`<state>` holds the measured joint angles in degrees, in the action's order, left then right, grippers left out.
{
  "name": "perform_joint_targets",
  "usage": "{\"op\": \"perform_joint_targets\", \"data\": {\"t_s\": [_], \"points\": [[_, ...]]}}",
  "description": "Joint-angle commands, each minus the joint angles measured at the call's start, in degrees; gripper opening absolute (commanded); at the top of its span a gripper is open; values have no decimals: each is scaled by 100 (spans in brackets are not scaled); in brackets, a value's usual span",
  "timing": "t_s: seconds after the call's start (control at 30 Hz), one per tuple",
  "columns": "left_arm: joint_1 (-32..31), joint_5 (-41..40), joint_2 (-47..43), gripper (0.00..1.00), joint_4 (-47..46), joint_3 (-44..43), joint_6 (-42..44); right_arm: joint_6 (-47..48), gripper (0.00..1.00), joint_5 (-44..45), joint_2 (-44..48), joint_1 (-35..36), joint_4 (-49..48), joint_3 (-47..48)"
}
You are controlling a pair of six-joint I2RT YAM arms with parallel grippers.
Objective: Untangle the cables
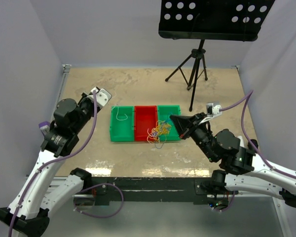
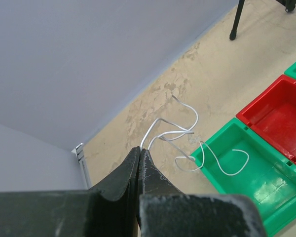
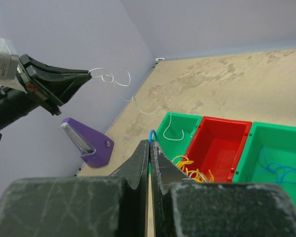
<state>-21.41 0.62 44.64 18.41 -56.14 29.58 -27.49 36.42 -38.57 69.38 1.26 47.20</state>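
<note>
Beside the left green bin point(image 2: 259, 197), your left gripper point(image 2: 140, 148) pinched the white cable point(image 2: 177, 132), its tail lying inside. The right wrist view showed your right gripper point(image 3: 149, 143) pinching a blue cable point(image 3: 153, 133), with yellow cables point(image 3: 187, 165) tangled in the red bin point(image 3: 222, 148).

Three bins line a mottled beige table point(image 1: 153, 89): a left green bin point(image 1: 121, 129), a red bin point(image 1: 145, 123) in the middle and a right green bin point(image 1: 168, 114). A white cable point(image 2: 187, 131) leaves the black left gripper point(image 2: 140, 148). Orange-yellow cables point(image 1: 160, 131) bunch against the red, and a blue cable point(image 3: 152, 133) shows at the tips of the black right gripper point(image 3: 150, 143). Purple hoses point(image 1: 93, 123) run along white-and-black arms. The far music stand point(image 1: 212, 17) is black (patterned with round holes), and the walls point(image 1: 113, 29) are pale lavender-grey.
</note>
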Motion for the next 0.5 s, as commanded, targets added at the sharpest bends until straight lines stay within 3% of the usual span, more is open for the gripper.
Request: {"op": "perform_joint_targets", "data": {"t_s": [0.0, 0.47], "points": [[5, 51, 36, 0, -66, 147, 30, -81, 0, -92, 51, 14, -187, -44], [-4, 851, 896, 0, -356, 613, -330, -327, 0, -188, 209, 14, -258, -317]]}}
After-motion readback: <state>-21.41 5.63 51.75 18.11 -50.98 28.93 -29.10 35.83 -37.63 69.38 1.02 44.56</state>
